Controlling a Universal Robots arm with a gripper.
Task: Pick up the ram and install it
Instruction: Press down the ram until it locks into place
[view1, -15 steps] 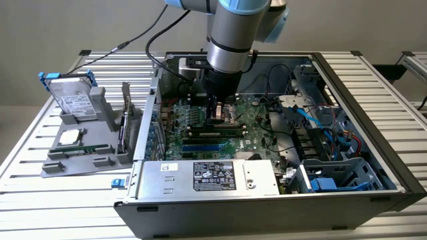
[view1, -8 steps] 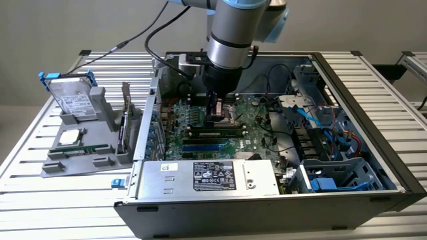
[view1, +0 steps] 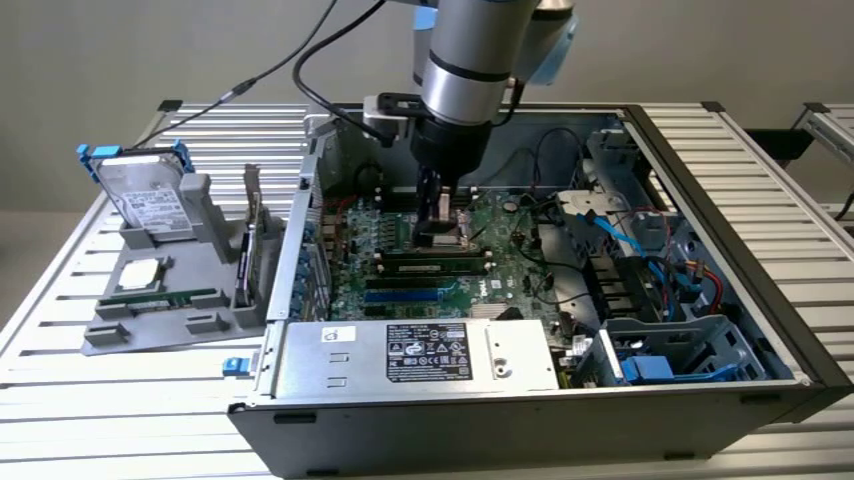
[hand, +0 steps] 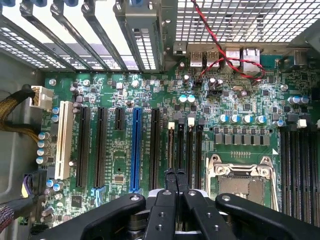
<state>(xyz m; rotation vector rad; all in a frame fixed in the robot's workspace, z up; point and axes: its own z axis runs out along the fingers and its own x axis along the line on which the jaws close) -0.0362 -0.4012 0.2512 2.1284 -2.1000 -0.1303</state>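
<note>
Jaws pressed together, empty, low over motherboard beside memory slots and processor socket. Ram apparently seated in slot just in front of jaws, inside open computer case. Hard drive upright on grey holder on counter.

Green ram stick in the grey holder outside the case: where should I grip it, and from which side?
Take the long, narrow green ram stick by the middle of its upper long edge, coming straight down. It appears to stand on edge in a slot of the grey plastic holder, leaving only the top edge free; pinch across its thin flat faces.
</note>
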